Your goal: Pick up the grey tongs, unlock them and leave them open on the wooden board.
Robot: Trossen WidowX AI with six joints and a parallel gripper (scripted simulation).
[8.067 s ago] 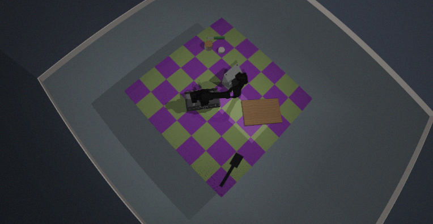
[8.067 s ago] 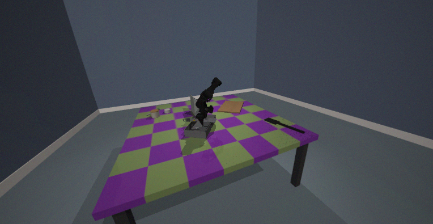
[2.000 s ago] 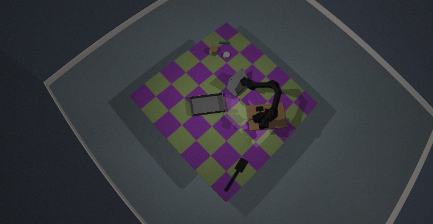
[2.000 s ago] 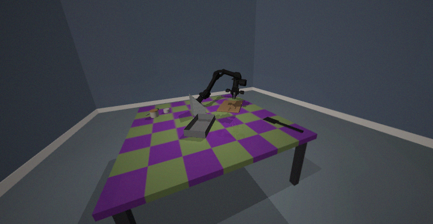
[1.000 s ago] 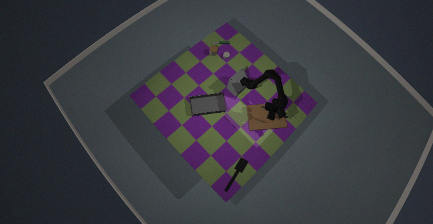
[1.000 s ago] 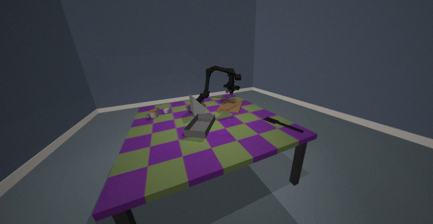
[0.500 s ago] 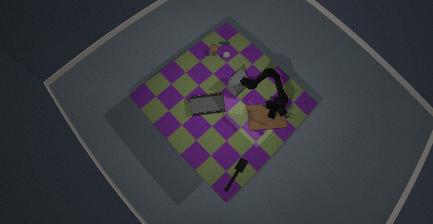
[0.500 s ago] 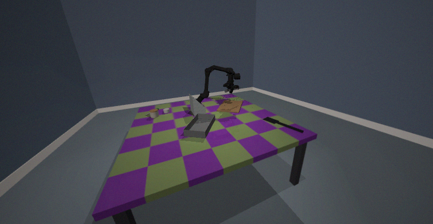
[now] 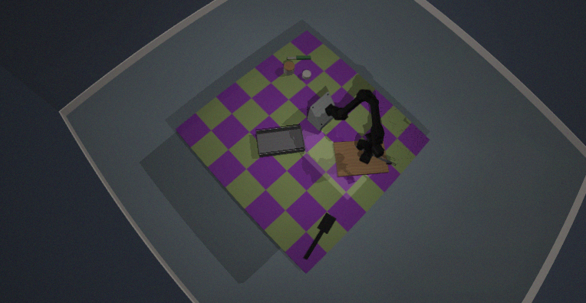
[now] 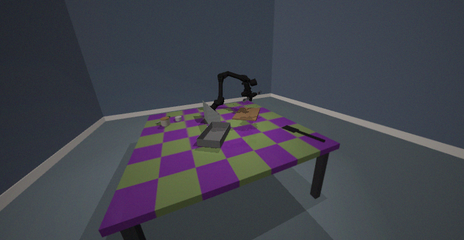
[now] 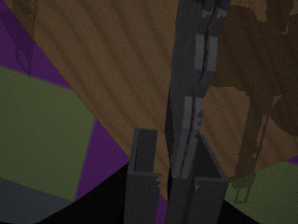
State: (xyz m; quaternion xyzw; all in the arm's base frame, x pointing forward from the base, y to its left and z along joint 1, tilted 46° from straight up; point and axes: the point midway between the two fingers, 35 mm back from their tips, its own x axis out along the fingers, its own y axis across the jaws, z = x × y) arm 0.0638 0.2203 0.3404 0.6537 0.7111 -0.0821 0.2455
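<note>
The grey tongs [image 9: 389, 162] [image 10: 259, 92] [image 11: 191, 107] are held above the wooden board [image 9: 344, 166] [image 10: 255, 115] [image 11: 115, 75], near its right end in the top view. In the wrist view their two arms lie close together and run up out of the frame. Whether the lock is on cannot be told. My gripper [image 9: 375, 157] [image 10: 251, 96] [image 11: 153, 173] is shut on the tongs. In the exterior view it stands well clear of the table. The roasting tin [image 9: 281, 152] [image 10: 208, 141] has no tongs across it.
A grey slanted panel [image 9: 320, 112] [image 10: 210, 113] stands between the arm's base and the tin. A black spatula [image 9: 327, 223] [image 10: 291, 129], an orange-lidded jar [image 9: 288, 66] [image 10: 165, 121], a small white pot [image 9: 306, 74] [image 10: 178, 118] and a green-handled tool [image 9: 303, 57] lie farther off.
</note>
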